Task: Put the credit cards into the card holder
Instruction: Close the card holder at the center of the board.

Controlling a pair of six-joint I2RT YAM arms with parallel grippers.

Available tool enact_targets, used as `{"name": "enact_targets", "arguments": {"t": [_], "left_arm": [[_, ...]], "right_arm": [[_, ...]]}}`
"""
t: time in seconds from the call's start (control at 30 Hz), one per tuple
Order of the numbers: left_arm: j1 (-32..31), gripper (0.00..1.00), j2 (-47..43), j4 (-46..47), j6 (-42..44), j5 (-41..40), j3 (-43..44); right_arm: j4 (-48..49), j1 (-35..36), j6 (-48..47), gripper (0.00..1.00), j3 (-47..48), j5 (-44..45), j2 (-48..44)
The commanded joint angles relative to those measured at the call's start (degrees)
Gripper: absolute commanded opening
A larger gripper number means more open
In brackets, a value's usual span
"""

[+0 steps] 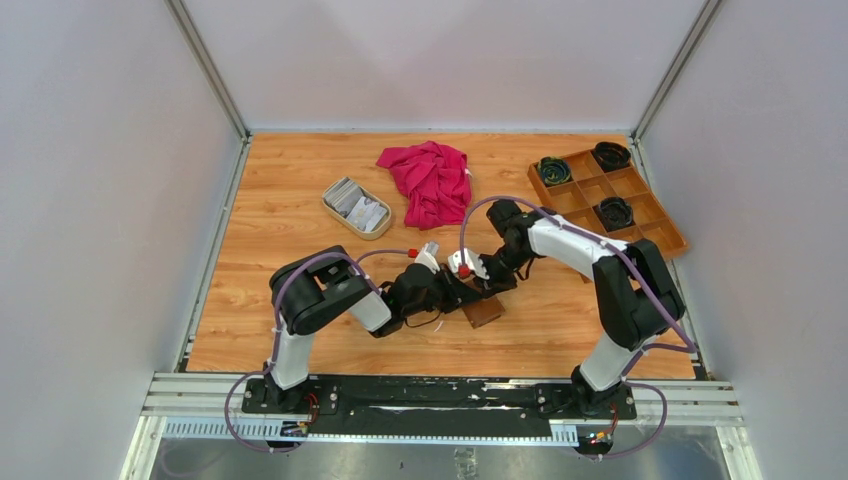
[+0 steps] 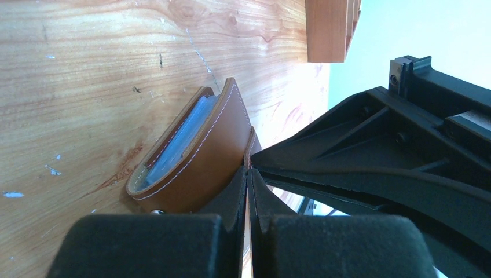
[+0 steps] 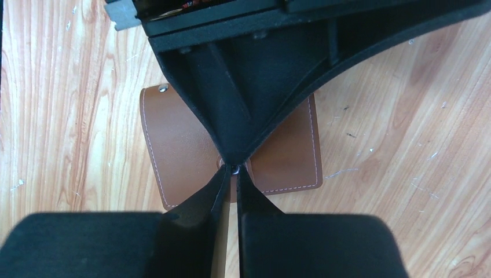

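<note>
— As both arms leaned over the table (image 1: pixel 300 230), where was the card holder (image 1: pixel 484 312)?
— Lying on the wood between them. The left gripper (image 2: pixel 249 174) was closed beside its edge, and the right gripper (image 3: pixel 232 174) was pinched together over its snap stud (image 3: pixel 235 169).

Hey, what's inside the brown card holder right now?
A pale bluish card edge shows in the slot of the card holder. Leather covers the rest, so the number of cards inside cannot be told.

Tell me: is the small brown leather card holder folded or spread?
Folded. The card holder has both flaps together, cards showing between them.
</note>
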Motion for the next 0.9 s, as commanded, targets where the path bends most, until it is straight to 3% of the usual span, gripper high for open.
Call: {"name": "enact_targets", "arguments": {"t": [0.0, 0.27, 0.37, 0.67, 0.87], "left_arm": [[0.52, 0.0, 2.74, -3.77, 0.98, -1.59, -1.54], [0.59, 0.0, 4.09, -1.93, 0.73, -1.12, -1.95], [0.74, 0.0, 3.47, -1.54, 1.04, -0.93, -2.17], [1.9, 0.34, -5.59, -9.9, 6.46, -1.97, -2.87], [2.35, 0.43, -11.0, -15.04, 10.42, -3.29, -3.66]], "right_arm": [[-0.31, 3.39, -1.35, 0.07, -1.52, 5.56, 3.4], [-0.31, 4.55, -0.06, 0.05, -1.45, 7.81, 4.79], [-0.39, 4.57, 1.18, 0.12, -0.87, 7.45, 4.37], [-2.55, 1.94, 5.53, 0.35, 2.76, 3.99, -0.99], [-4.51, -0.11, 7.12, 0.45, 4.22, 1.67, -4.98]]}}
